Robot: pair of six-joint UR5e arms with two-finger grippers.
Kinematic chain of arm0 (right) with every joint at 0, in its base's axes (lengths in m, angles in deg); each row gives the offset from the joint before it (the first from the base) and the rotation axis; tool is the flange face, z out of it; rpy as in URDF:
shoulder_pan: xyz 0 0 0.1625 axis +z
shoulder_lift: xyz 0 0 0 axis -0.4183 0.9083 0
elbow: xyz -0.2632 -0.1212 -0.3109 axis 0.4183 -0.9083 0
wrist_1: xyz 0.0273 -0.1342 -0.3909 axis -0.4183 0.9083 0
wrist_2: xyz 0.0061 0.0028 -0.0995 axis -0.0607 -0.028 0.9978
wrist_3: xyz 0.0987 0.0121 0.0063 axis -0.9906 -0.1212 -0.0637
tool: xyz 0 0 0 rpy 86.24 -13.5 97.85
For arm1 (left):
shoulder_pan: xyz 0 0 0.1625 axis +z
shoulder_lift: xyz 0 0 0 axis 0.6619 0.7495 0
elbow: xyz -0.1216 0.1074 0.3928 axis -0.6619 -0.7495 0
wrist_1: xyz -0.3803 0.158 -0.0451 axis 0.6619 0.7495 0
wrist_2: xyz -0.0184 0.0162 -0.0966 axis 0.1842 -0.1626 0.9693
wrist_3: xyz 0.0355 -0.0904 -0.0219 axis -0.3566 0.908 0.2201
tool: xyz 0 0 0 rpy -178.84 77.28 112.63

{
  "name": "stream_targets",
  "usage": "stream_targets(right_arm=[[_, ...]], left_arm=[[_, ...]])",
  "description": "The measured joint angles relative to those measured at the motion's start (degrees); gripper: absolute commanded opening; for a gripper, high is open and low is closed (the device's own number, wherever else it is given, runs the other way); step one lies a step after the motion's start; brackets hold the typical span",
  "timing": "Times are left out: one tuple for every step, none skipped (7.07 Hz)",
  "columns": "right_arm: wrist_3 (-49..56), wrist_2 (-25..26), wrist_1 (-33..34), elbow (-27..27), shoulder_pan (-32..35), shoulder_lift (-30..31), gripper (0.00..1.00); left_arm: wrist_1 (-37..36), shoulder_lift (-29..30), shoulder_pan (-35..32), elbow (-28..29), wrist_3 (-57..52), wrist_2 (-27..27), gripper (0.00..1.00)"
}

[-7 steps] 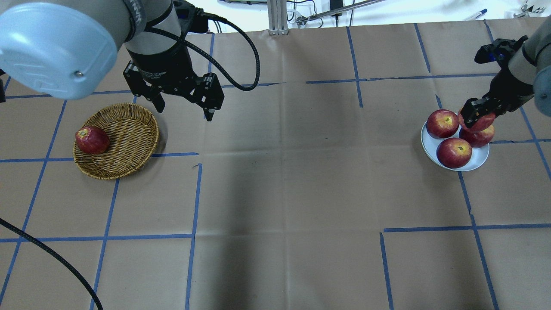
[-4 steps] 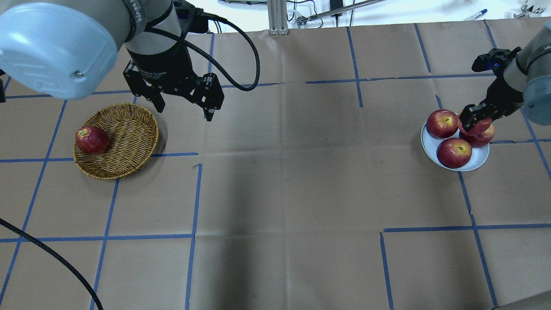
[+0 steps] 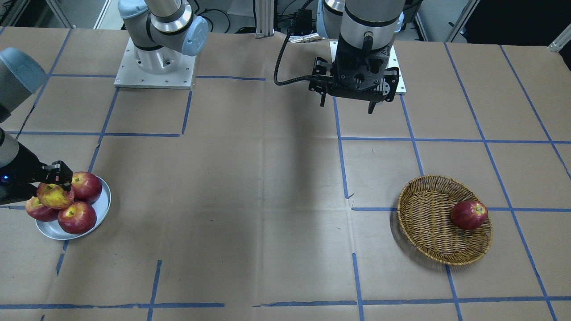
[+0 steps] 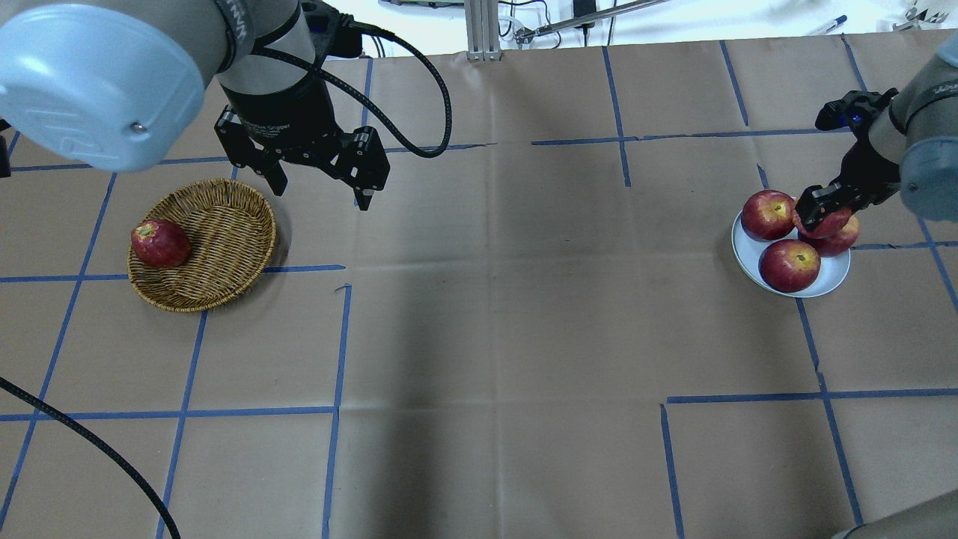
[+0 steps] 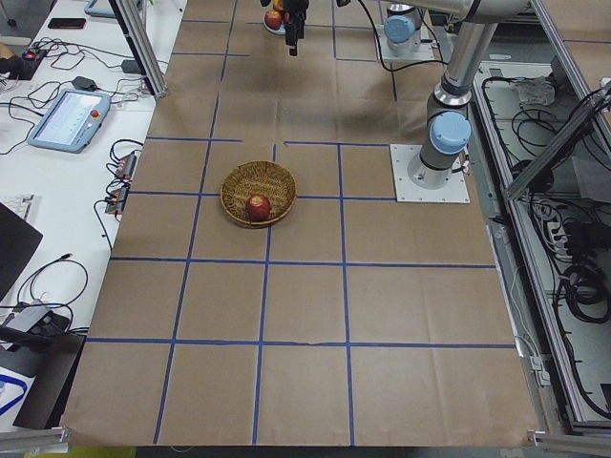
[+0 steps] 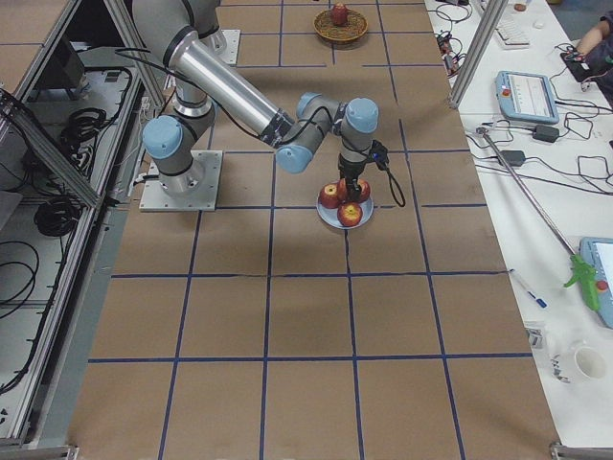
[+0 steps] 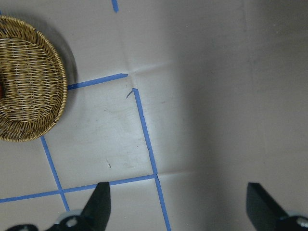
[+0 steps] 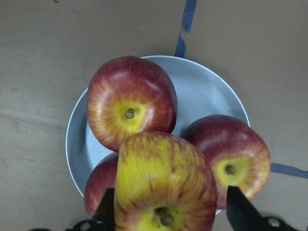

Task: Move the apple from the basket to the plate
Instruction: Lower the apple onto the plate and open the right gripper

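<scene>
Yellow-streaked and red, the apple point(image 8: 163, 183) rests over the plate point(image 8: 207, 96), between the opening jaws of the right gripper point(image 4: 821, 211), on the darker apples point(image 8: 127, 108) already crowding it. This is the set-down, and I'd say the next move calls for easing it into a gap before pulling away, or it may roll off. Against a second ago the right gripper sits a touch lower, while the left gripper point(image 4: 322, 193), jaws wide and empty, hasn't budged beside the basket point(image 4: 224, 224).
</scene>
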Motion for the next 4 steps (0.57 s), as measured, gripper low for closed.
stream_targets(right_arm=[[0.0, 0.06, -0.61, -0.26, 0.01, 0.27, 1.0], [-0.15, -0.1, -2.2, -1.12, 0.22, 1.2, 1.0], [-0.38, -0.57, -5.29, -3.32, 1.02, 2.71, 1.0], [-1.14, -1.03, -10.65, -6.93, 2.75, 4.34, 1.0]], left_arm=[[0.0, 0.0, 0.0, 0.0, 0.0, 0.0, 0.99], [0.0, 0.0, 0.0, 0.0, -0.04, -0.02, 0.99], [0.0, -0.01, 0.0, 0.0, -0.04, -0.06, 0.99], [0.02, -0.01, 0.0, 0.0, 0.0, -0.08, 0.99]])
